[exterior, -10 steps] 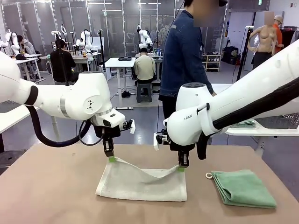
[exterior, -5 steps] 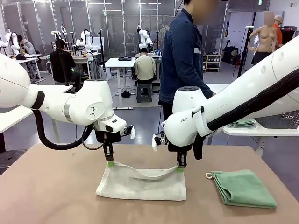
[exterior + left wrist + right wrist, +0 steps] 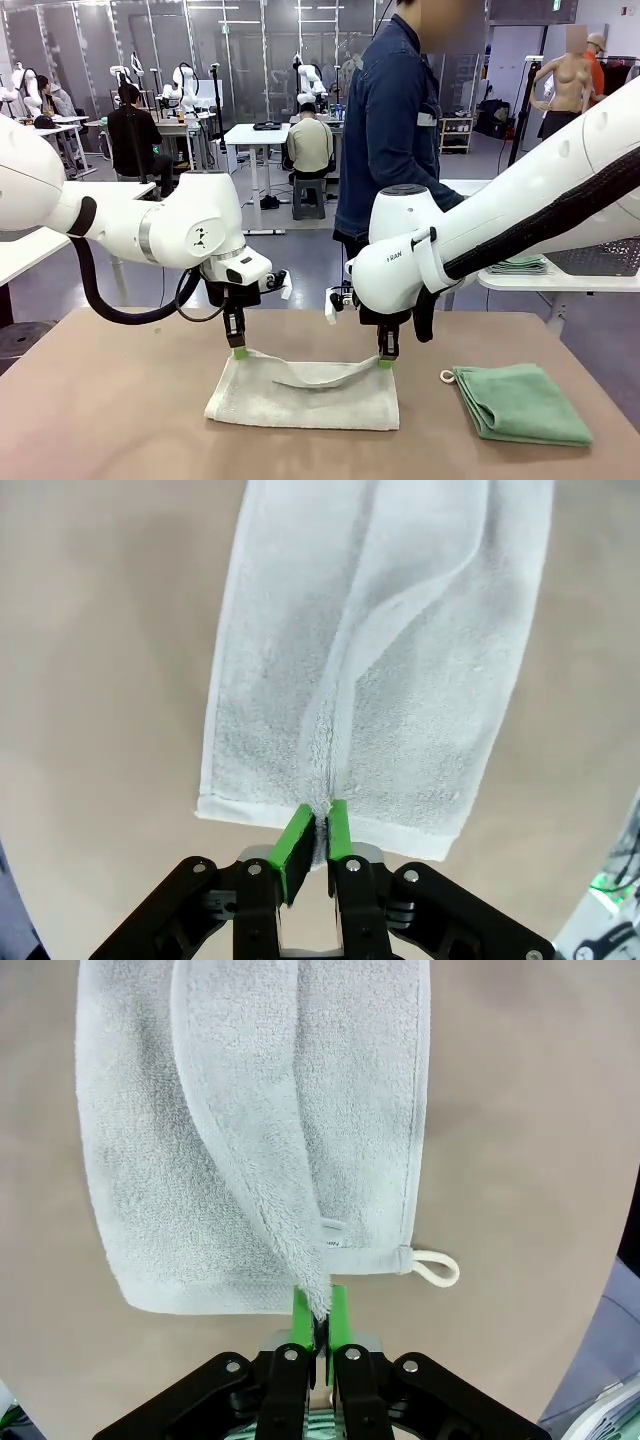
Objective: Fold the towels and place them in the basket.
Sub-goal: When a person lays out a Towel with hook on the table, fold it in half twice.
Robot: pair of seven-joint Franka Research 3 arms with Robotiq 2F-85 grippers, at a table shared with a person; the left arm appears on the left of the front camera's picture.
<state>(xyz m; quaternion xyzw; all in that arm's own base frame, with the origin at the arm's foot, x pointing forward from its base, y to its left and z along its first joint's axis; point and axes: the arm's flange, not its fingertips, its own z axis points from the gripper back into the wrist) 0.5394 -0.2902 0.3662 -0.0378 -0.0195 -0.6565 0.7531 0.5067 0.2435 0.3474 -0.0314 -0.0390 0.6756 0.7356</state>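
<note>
— Front view, edges?
— Cream towel (image 3: 300, 395) lies mid-table with a ridge raised across its middle. Left gripper (image 3: 239, 350) and right gripper (image 3: 386, 360) each pinch one end of that ridge, jaws pressed onto cloth.
— Room?
— Bare table (image 3: 100, 400) to the left and in front. Green towel (image 3: 520, 402) sits folded on the right, near but apart.
— Writing?
— Right wrist view: small tag (image 3: 333, 1243) beside the corner loop (image 3: 436, 1267), print too small to read.
</note>
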